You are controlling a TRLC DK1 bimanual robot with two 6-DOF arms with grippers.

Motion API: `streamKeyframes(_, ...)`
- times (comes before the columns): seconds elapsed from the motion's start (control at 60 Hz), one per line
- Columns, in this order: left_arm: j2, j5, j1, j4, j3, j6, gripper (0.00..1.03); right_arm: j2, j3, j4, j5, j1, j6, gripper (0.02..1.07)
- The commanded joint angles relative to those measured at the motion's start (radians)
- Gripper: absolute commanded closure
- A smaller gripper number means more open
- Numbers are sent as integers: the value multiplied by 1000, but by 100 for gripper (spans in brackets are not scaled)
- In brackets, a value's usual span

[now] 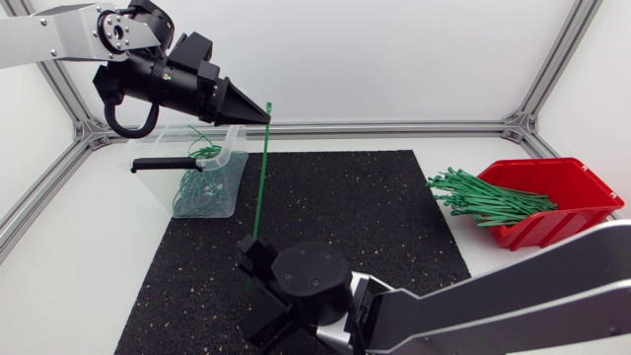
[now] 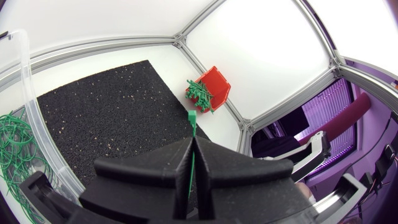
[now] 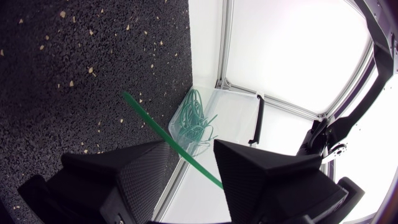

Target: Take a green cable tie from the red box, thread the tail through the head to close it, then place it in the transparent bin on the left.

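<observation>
Now, one green cable tie (image 1: 260,173) stands upright between two grippers.
The left gripper (image 1: 264,110), above the rear rim of the transparent bin (image 1: 148,179) at the mat's (image 1: 365,207) rear left corner, is clamped on the tie's upper end. The right gripper (image 3: 191,144), at the mat's front edge, has its fingers apart, with the tie's lower length passing between them. More ties fill the red box (image 1: 572,179) at the table's right edge.

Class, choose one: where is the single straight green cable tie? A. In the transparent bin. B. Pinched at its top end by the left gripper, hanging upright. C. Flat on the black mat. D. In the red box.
B: the left gripper has its fingers closed on the top end of the cable tie, which hangs straight down.
</observation>
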Motion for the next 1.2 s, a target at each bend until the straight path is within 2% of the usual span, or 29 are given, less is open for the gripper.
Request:
streamKeyframes(0.0, 11, 0, 0, -17, 29, -2, 100, 15, -4, 17, 1, 9, -26, 59)
streamKeyframes(0.133, 18, -2, 0, -17, 35, -2, 100, 23, -13, 19, 1, 25, -25, 74)
streamKeyframes(1.183, 20, -17, 6, -19, 30, 2, 100, 17, -47, 23, 8, 80, 9, 85)
